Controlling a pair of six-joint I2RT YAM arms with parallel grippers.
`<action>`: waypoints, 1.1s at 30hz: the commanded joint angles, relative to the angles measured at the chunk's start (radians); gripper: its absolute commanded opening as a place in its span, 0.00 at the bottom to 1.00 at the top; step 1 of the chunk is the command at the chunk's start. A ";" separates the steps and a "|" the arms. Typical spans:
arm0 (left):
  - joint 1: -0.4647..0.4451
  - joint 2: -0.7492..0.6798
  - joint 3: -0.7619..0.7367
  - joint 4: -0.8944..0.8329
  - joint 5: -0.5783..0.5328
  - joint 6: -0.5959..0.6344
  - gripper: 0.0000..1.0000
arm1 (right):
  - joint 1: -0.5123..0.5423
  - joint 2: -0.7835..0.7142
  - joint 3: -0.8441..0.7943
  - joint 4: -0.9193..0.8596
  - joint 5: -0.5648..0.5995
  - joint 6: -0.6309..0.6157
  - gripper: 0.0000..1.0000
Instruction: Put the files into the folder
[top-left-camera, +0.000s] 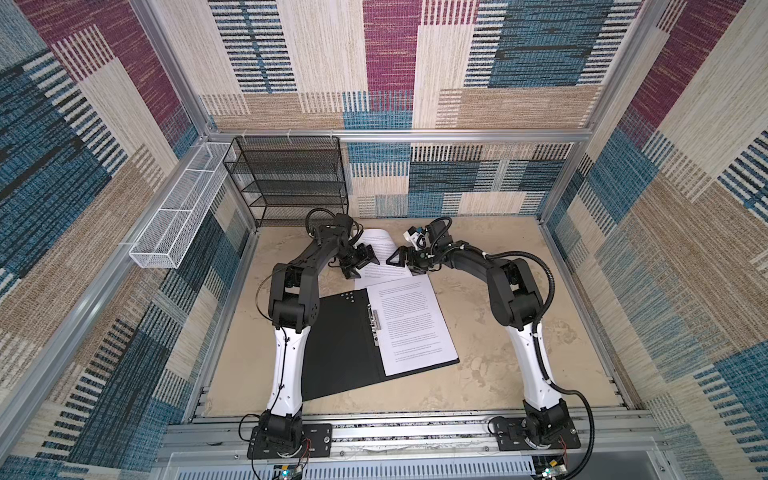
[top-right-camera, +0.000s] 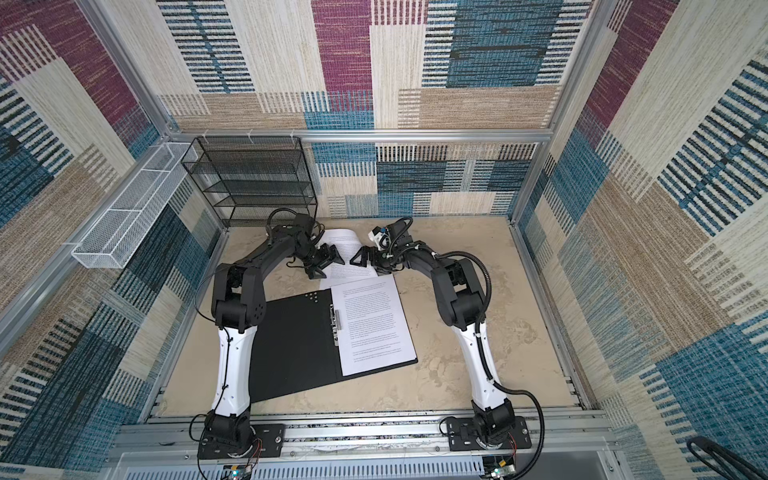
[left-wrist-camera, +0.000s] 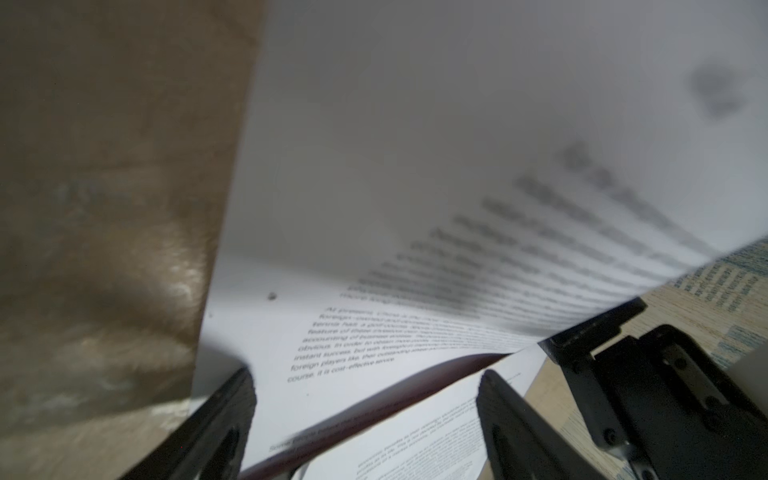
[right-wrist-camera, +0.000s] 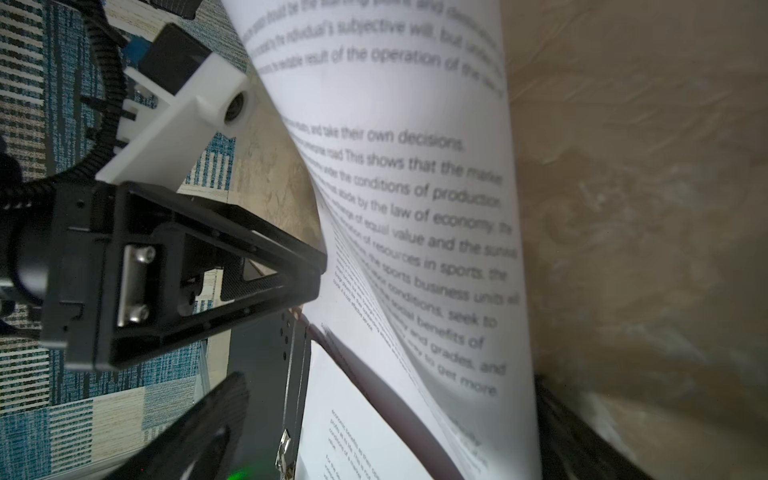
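The folder (top-left-camera: 340, 345) (top-right-camera: 295, 345) lies open on the table, black inside up, with a metal spine clip (top-left-camera: 376, 324). One printed sheet (top-left-camera: 411, 324) (top-right-camera: 372, 324) rests on its right half. Behind it, more of the files (top-left-camera: 380, 249) (top-right-camera: 343, 245) bow upward off the table, their text showing in both wrist views (left-wrist-camera: 395, 332) (right-wrist-camera: 415, 232). My left gripper (top-left-camera: 362, 266) (top-right-camera: 326, 264) (left-wrist-camera: 365, 415) stands open at their left edge. My right gripper (top-left-camera: 405, 266) (top-right-camera: 370, 265) (right-wrist-camera: 386, 432) stands open at their right edge. Neither pair of jaws is closed on the paper.
A black wire-mesh rack (top-left-camera: 286, 178) stands at the back left, just behind my left arm. A white mesh basket (top-left-camera: 178, 216) hangs on the left wall. The sand-coloured table (top-left-camera: 498, 332) is fenced by aluminium rails and patterned walls.
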 joint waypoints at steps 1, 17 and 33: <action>-0.003 0.048 -0.029 -0.050 -0.082 0.007 0.85 | 0.000 -0.011 -0.020 0.000 -0.005 0.000 1.00; -0.004 0.073 -0.019 -0.053 -0.078 0.009 0.85 | -0.020 0.072 0.079 0.015 -0.147 0.014 1.00; -0.009 0.078 -0.026 -0.051 -0.083 0.015 0.85 | -0.024 0.252 0.445 0.020 -0.236 0.041 1.00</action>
